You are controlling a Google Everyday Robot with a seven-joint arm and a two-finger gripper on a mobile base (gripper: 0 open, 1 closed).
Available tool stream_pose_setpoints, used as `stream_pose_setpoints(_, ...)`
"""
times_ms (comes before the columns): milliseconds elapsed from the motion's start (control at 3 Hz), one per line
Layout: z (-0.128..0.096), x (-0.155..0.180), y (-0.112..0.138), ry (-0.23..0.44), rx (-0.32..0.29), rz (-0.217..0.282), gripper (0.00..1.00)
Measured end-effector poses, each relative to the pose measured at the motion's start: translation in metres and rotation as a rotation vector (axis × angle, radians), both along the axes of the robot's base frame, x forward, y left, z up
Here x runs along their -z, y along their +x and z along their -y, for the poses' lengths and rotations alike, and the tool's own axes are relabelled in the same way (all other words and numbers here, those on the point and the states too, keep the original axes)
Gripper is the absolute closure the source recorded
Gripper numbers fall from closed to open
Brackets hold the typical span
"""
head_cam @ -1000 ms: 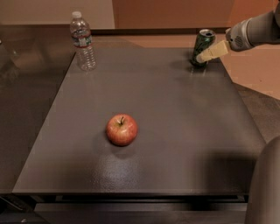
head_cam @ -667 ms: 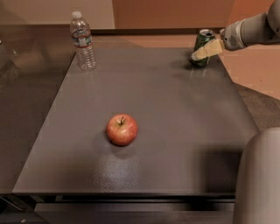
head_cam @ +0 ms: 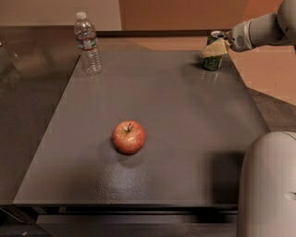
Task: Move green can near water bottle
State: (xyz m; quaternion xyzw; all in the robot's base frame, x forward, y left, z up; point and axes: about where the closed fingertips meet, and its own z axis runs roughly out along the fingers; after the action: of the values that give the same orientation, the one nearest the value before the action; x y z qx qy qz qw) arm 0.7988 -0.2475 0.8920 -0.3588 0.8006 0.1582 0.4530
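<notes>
Dark grey table (head_cam: 185,115), beige wall (head_cam: 41,11) behind, peach floor (head_cam: 270,78) at right

At about 1 o'clock on the table (head_cam: 185,139), the gripper (head_cam: 215,48) is lying across the upper half of the green can (head_cam: 212,63), covering that part of its side and some of its rim. The arm (head_cam: 263,30) behind it is running out past the right edge at 2 o'clock. At 5 o'clock a pale rounded robot part (head_cam: 268,185) is being cropped by the right and bottom edges and is hiding the table's near right corner. At 11 o'clock, the water bottle (head_cam: 88,44) is showing label print too small to read.
</notes>
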Motion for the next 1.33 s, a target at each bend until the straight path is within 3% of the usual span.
stream_pose_setpoints(667, -0.017, -0.014, -0.012, 0.012, -0.051, -0.01, 0.85)
stream_pose_setpoints(1000, -0.036, -0.034, -0.02, -0.002, -0.095, 0.028, 1.0)
stream_pose_setpoints(1333, -0.065, -0.057, -0.032, -0.014, -0.141, 0.094, 1.0)
